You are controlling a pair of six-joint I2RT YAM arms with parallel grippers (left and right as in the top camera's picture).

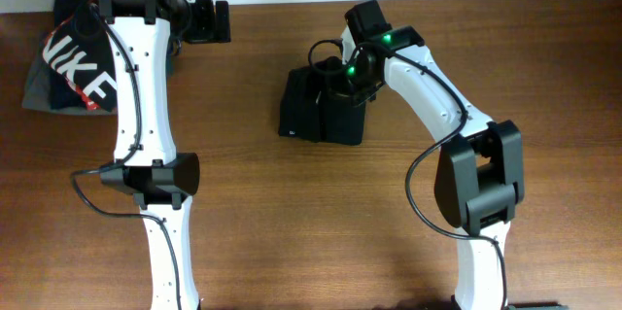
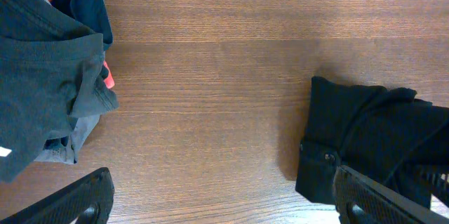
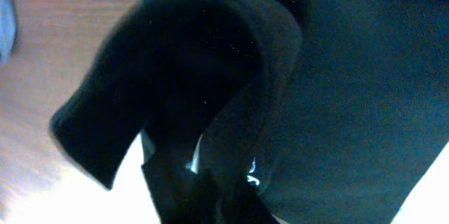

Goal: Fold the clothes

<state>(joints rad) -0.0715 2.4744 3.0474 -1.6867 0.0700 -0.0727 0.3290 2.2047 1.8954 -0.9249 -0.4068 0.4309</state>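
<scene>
Near the middle of the table [image 1: 292, 223], the black T-shirt [image 1: 309, 114] lies gathered into a compact, roughly square bundle; the right gripper [image 1: 342, 91] is down on its far right part, jaws closed on a raised fold of the fabric (in the right wrist view that fold loops up close to the lens, and the fingers themselves are hard to make out against the black cloth). Over at the far left edge, the left gripper [image 1: 216, 20] hovers above bare wood, released, its fingers [image 2: 84, 196] spread wide with nothing between them; it is well apart from the shirt. Beside it, at the table's far left corner, sits a NIKE garment [image 1: 83, 67] in black and red, piled together with a grey garment [image 1: 34, 91].
</scene>
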